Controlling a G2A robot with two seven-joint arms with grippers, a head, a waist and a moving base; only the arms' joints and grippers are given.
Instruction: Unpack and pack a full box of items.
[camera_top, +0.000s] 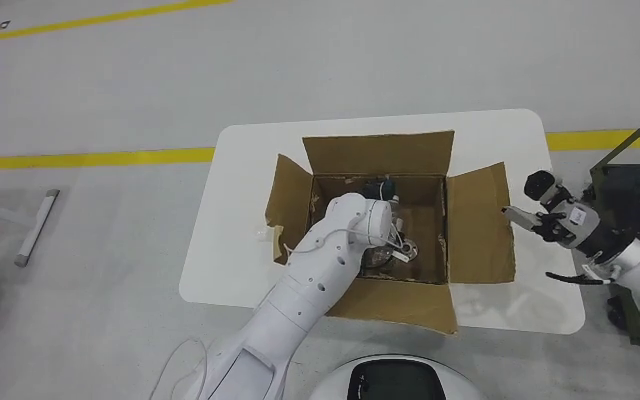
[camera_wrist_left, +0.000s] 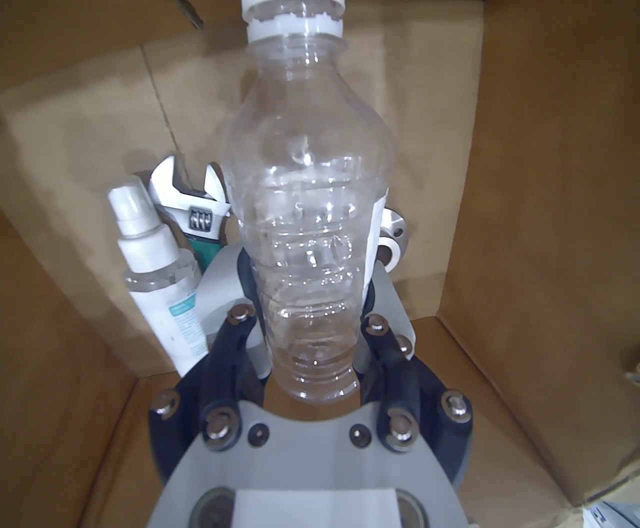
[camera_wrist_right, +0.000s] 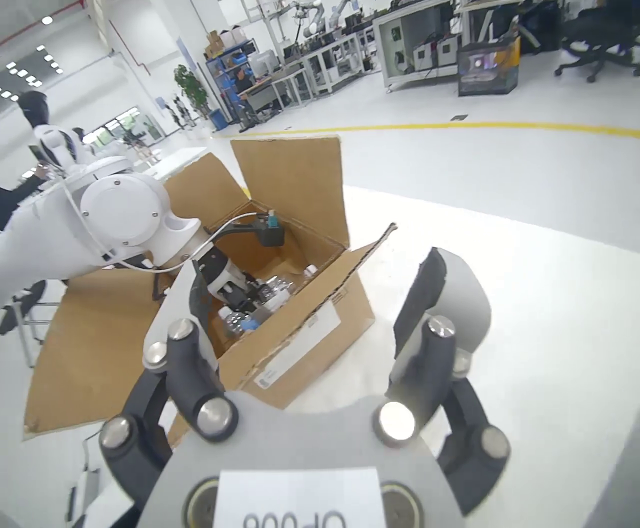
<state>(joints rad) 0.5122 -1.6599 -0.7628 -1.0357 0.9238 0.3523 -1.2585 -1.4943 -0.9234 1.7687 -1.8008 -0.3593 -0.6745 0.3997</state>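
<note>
An open cardboard box (camera_top: 478, 232) sits on the white table (camera_top: 240, 210), its flaps spread. My left gripper (camera_wrist_left: 310, 295) is down inside the box, shut on a clear plastic bottle (camera_wrist_left: 307, 210) with a white cap. Behind the bottle lie a white spray bottle (camera_wrist_left: 155, 265), an adjustable wrench (camera_wrist_left: 192, 202) with a teal handle and a metal flange (camera_wrist_left: 392, 237), all on the box bottom. My right gripper (camera_wrist_right: 315, 305) is open and empty, held above the table beside the box (camera_wrist_right: 300, 320); from above it is near the table's right edge (camera_top: 520, 218).
Further bottles lie in the box bottom (camera_wrist_right: 245, 320). Bare table top lies around the box on the right side (camera_wrist_right: 525, 310). A small white item (camera_top: 272, 236) rests by the box's left flap. Yellow floor lines run behind the table.
</note>
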